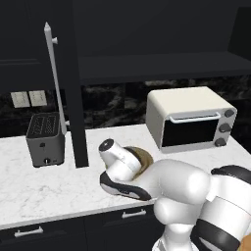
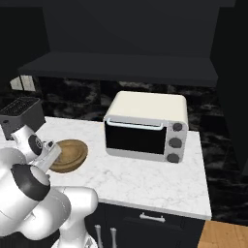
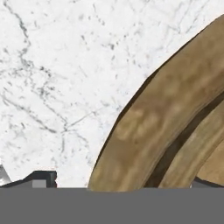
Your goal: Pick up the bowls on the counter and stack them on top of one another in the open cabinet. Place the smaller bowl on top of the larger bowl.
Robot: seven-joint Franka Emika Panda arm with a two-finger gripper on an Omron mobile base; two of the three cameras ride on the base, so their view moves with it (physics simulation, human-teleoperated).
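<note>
In the left base view the wide, shallow brown wooden bowl (image 1: 142, 156) sits upright on the white marble counter (image 1: 49, 181), mouth up; being round, it has no long axis. In the right base view the arm reaches down over its edge. In the hand view the two-finger gripper (image 3: 127, 183) straddles the thick rim, jaws wide apart; I judge grasping is in hand, and closing comes next.

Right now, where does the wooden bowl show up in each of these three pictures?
Left base view: the bowl peeks out mid-frame behind the arm, left of the toaster oven.
Right base view: lower left on the counter, left of the toaster oven, partly behind the arm.
Hand view: its thick rim curves up the right side, close up, on marble.
Shared landmark: the toaster oven, in both base views.
</note>
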